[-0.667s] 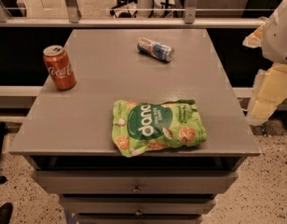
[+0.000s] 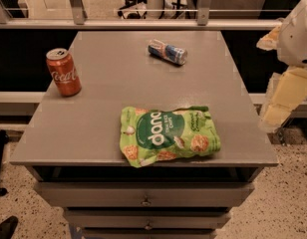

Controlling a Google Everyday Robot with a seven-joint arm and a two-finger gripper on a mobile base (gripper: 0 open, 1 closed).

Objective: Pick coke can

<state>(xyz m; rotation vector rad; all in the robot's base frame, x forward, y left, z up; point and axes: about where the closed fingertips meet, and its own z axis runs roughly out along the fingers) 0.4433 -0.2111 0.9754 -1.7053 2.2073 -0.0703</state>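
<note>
Coke can (image 2: 64,72) stands upright at the left edge of the table (image 2: 113,103); the gripper (image 2: 285,98) hangs off the right side, well apart from it.

The can is red-orange with white script and a silver top. It looks light, with thin walls that dent easily and a smooth, slippery side, so a moderate grasp across the middle of the body seems best. The gripper is spread.

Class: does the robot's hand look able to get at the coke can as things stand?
Probably yes. The hand hangs beyond the right edge of the table; the coke can stands upright near the left edge. The chip bag and lying blue can between them are low.
</note>
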